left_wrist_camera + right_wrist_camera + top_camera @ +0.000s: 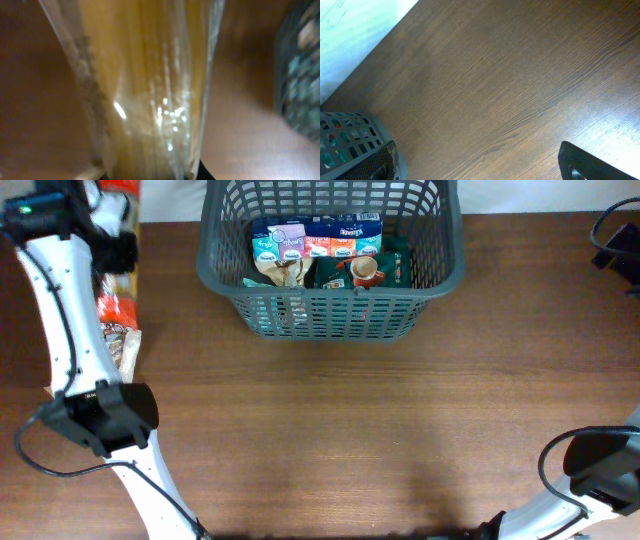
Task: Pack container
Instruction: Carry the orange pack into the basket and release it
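Observation:
The dark grey basket point(330, 312) stands at the back middle of the table and holds several snack packets point(318, 250). My left gripper point(118, 248) is at the far left, shut on a clear packet of spaghetti point(150, 90), which fills the left wrist view between the jaws point(150, 176). The packet shows as a yellow strip in the overhead view point(130, 275). The basket is blurred at the right edge of the left wrist view point(300, 75). My right gripper point(482, 165) is open and empty over bare wood, with a basket corner point(345, 142) at lower left.
Another packet lies at the left edge under my left arm: a brown one point(123, 345). A dark part of the right arm point(620, 248) is at the back right. The wooden table point(360, 430) spreads in front of the basket.

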`<act>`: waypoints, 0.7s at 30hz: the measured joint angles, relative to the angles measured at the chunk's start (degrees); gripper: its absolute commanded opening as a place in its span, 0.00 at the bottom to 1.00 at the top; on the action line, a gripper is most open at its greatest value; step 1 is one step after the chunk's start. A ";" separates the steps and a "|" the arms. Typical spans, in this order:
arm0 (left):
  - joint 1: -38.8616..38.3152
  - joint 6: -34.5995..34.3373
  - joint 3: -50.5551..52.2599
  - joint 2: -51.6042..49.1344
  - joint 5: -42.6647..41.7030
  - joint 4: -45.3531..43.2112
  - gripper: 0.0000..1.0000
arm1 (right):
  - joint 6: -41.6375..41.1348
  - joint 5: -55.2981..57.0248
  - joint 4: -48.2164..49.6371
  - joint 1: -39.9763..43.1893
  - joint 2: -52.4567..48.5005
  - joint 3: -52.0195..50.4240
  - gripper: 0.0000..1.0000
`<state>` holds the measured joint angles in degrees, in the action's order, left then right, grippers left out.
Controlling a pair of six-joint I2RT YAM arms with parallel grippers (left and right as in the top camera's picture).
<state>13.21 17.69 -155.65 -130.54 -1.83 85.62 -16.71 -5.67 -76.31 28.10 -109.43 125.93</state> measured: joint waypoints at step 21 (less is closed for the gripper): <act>-35.71 55.19 -11.08 6.73 -3.91 -4.46 0.02 | -0.02 0.00 0.00 0.00 0.00 0.00 0.99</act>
<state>-22.50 72.88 -166.74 -123.81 -5.74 81.17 -16.73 -5.67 -76.31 28.10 -109.43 125.93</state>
